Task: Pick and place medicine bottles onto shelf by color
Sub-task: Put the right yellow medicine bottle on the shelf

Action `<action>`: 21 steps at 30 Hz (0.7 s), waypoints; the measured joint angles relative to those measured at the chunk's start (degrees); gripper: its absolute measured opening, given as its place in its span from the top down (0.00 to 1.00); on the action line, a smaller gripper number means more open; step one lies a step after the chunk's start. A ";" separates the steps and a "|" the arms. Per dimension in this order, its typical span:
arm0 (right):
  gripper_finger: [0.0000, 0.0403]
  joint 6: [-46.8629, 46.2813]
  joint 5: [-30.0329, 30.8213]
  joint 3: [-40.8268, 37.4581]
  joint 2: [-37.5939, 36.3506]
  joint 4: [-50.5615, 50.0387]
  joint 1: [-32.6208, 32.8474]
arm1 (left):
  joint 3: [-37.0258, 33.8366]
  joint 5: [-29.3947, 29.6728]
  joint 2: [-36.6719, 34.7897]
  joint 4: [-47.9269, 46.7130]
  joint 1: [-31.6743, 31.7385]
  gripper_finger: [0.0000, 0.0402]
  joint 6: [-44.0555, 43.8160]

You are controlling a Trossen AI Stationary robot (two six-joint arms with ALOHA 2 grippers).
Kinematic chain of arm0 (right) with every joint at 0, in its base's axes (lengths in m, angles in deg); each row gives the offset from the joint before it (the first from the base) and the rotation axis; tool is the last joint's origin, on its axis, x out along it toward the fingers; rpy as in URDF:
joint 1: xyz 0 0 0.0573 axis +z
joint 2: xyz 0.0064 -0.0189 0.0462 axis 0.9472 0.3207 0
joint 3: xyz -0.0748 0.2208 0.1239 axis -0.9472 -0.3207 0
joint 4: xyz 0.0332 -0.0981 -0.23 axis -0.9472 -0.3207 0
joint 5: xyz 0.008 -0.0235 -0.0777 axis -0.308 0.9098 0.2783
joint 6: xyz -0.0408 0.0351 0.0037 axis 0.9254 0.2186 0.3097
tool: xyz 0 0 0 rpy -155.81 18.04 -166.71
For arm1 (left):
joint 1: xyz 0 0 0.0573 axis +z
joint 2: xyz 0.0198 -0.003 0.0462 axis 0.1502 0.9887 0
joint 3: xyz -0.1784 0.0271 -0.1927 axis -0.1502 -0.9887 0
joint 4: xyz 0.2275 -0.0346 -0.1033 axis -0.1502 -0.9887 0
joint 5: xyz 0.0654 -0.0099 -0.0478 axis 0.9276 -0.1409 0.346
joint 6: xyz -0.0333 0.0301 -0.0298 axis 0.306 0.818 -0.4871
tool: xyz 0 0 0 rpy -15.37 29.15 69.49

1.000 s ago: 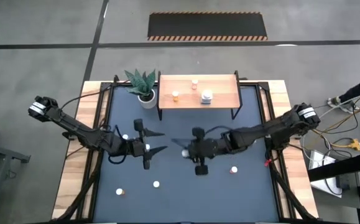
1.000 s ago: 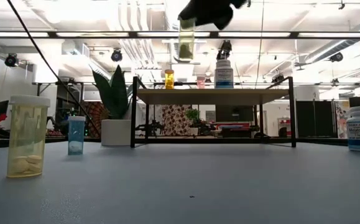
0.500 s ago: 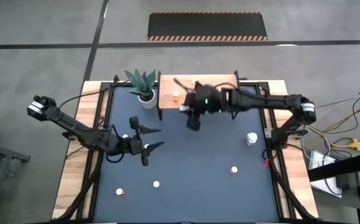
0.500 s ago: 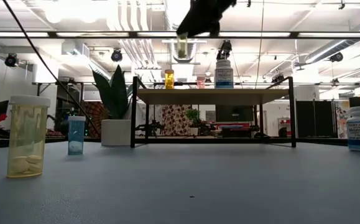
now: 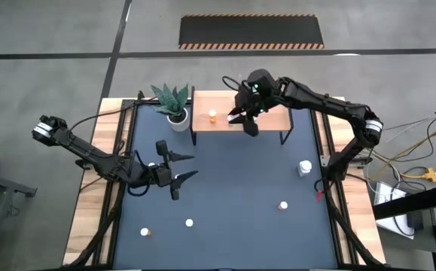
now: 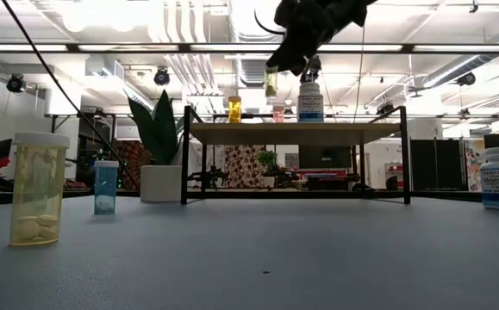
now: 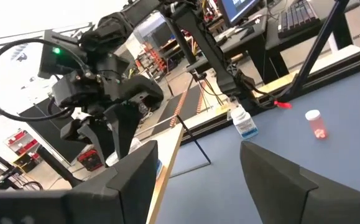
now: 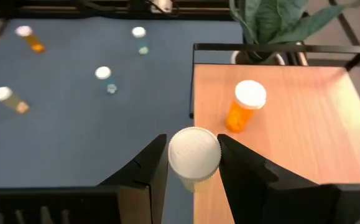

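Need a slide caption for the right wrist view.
Right gripper carries a white-capped bottle over the shelf, beside an orange bottle.

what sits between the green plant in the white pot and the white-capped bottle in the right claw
The orange bottle with a white cap, standing on the light-wood shelf, lies between the plant and the bottle held by the right claw, as the right wrist view shows.

two dark jointed arms, black cables, green light on right wrist

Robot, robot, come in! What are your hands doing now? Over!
Right gripper shut on yellow bottle, above shelf beside orange bottle. Left gripper open, idle over table.
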 joint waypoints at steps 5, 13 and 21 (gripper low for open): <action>0.71 -0.47 -1.17 -0.59 0.02 0.28 -2.68 | 0.00 0.00 0.00 0.08 0.00 0.47 0.00; 0.71 -2.97 2.72 -3.48 0.04 1.31 -3.56 | 0.00 0.00 0.00 0.16 0.00 0.47 -0.02; 0.71 -2.58 3.35 -4.23 0.04 1.29 -3.51 | -0.02 0.00 0.00 0.21 0.00 0.47 -0.07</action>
